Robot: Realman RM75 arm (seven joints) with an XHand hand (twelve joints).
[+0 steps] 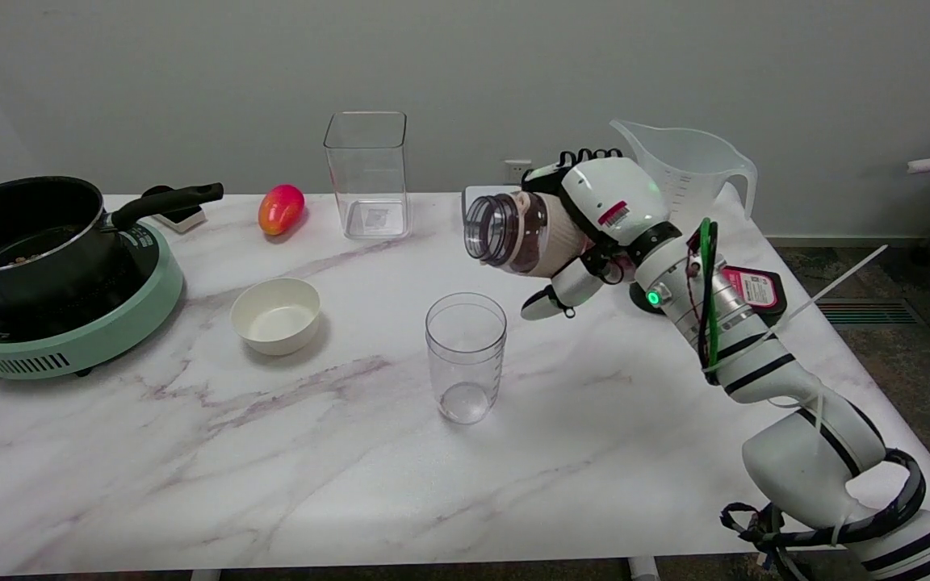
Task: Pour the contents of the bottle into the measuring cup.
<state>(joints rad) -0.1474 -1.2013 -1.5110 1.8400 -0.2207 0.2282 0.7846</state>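
Observation:
My right hand [598, 214] grips a bottle [517, 234] with a beige body and a dark clear neck. It holds the bottle in the air, tipped almost level, with the uncapped mouth facing left. A small clear measuring cup [465, 355] with faint scale marks stands upright on the marble table [190, 468], below and slightly left of the bottle's mouth. The cup looks empty, and nothing visibly flows from the bottle. The hand's fingers hide the bottle's rear part.
A black pot [25, 230] sits on a green cooker [69, 323] at the left. A white bowl [276, 315], a red-orange mango [280, 209] and a tall clear square container [367, 173] stand further back. A large clear jug [687, 165] is behind my wrist.

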